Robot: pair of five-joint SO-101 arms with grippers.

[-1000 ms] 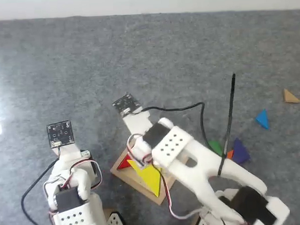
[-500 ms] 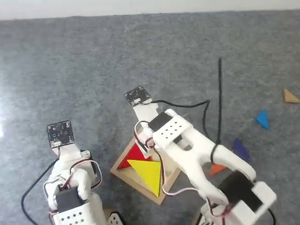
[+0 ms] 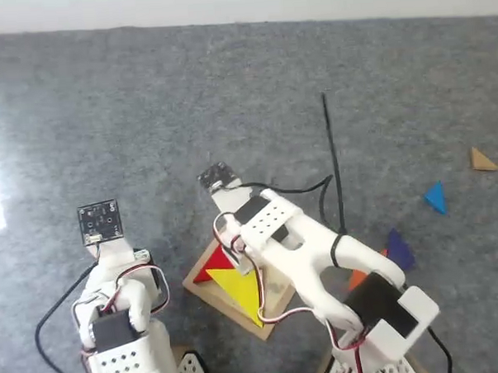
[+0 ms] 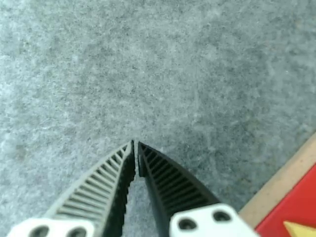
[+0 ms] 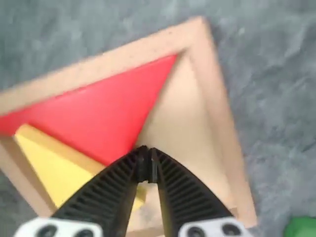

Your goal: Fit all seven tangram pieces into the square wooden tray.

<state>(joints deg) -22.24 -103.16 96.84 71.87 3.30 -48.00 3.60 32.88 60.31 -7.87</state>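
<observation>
Square wooden tray (image 3: 211,296) sits on the grey mat (image 3: 146,108) near the arm bases, turned corner-on to them. Two pieces are in it: red triangle (image 3: 216,263) against one rim, yellow triangle (image 3: 240,289) not seated, lying partly on top of the red. The rest of the tray floor is bare wood. Right gripper (image 5: 146,165) is over the tray with jaws closed on nothing, tips at the red triangle's edge where it meets the bare floor. Left gripper (image 4: 136,148) is over the mat just beside a tray corner, jaws pinched together and empty. The other pieces are loose on the mat on the right arm's side: purple piece (image 3: 399,248) and orange piece (image 3: 359,277) near that arm, blue triangle (image 3: 435,197) and tan triangle (image 3: 481,160) well apart, further out. A green piece (image 5: 301,229) lies just off the tray.
</observation>
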